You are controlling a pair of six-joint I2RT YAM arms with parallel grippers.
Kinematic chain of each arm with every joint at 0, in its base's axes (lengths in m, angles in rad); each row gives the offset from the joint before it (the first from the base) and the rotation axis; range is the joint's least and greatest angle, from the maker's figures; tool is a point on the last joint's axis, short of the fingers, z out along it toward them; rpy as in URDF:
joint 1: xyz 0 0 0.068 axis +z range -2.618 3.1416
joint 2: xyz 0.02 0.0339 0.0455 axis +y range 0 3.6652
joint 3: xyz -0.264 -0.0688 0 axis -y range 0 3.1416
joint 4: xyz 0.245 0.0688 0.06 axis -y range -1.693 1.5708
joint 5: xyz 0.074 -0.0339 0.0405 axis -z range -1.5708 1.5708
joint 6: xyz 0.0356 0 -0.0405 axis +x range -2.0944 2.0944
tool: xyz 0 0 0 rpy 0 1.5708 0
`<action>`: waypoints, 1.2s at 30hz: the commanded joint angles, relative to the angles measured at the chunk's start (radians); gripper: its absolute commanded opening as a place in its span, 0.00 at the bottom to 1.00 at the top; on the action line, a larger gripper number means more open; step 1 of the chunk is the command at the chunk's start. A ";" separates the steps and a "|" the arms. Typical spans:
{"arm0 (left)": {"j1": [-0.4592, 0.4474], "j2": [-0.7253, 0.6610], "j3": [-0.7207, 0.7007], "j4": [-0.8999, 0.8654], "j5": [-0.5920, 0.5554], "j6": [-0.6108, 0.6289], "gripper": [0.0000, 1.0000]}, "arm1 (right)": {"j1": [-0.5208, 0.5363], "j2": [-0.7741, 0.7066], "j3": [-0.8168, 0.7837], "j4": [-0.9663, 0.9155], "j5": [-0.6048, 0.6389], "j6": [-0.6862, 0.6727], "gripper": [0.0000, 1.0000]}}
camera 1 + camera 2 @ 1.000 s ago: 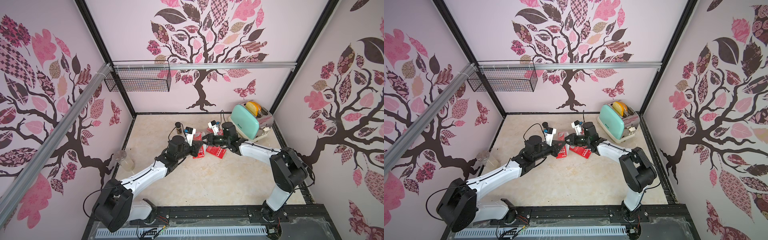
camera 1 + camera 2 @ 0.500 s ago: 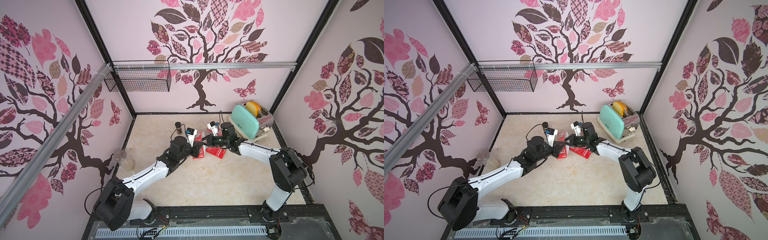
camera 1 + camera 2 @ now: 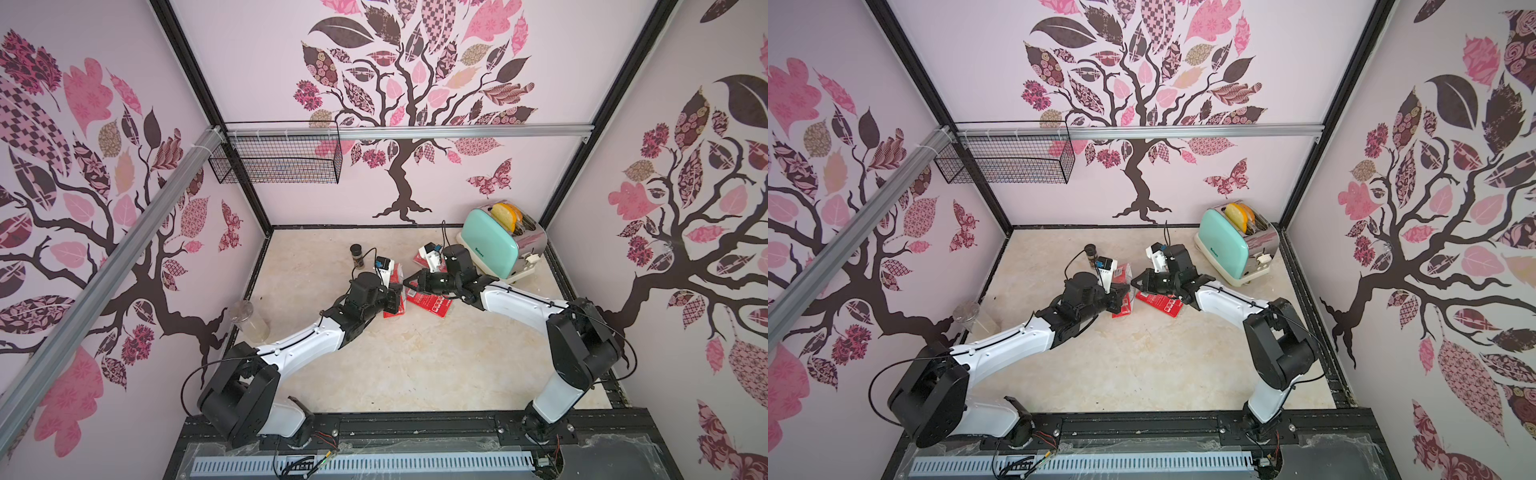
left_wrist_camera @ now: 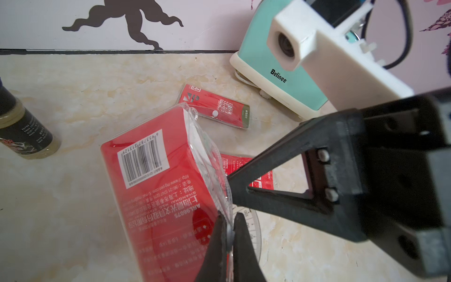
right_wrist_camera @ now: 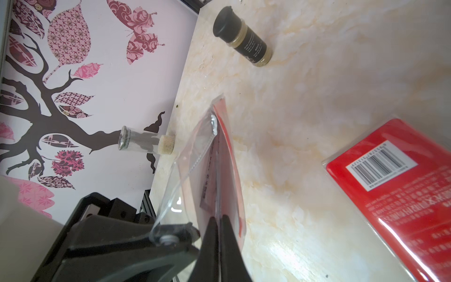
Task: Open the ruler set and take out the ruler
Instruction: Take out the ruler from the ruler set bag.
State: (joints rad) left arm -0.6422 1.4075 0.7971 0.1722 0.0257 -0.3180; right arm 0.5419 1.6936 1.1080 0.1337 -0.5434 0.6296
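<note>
The ruler set is a red plastic pouch with a barcode, held up off the table between both arms. My left gripper is shut on its clear snap flap. From the other side my right gripper is shut on a thin edge at the pouch's mouth. I cannot tell whether the ruler itself is in that pinch. A clear protractor shows just behind my left fingers.
Two more red sets lie on the table. A mint toaster stands at the back right. A dark spice bottle is behind the left arm, and a corked glass jar is by the left wall. A wire basket hangs above.
My right gripper has closed on the pouch's mouth. The left gripper keeps its hold on the flap, and both arms have hardly shifted.
</note>
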 commanded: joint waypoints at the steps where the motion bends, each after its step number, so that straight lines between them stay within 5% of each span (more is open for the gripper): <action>1: -0.004 0.012 0.029 -0.003 -0.035 0.018 0.00 | 0.004 -0.039 0.038 -0.046 0.054 -0.041 0.01; 10: -0.004 0.006 0.039 -0.065 -0.079 0.032 0.00 | -0.005 -0.108 0.035 -0.103 0.122 -0.088 0.00; 22: -0.002 0.003 0.081 -0.161 -0.169 0.040 0.00 | -0.033 -0.197 -0.013 -0.092 0.034 -0.071 0.00; 36: 0.147 -0.391 0.008 -0.466 -0.266 0.084 0.00 | -0.028 -0.046 -0.060 0.097 -0.062 0.019 0.00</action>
State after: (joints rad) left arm -0.4988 1.0595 0.8253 -0.2165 -0.2108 -0.2615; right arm 0.5110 1.5921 1.0527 0.1463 -0.5587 0.6083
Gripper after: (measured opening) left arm 0.057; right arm 0.054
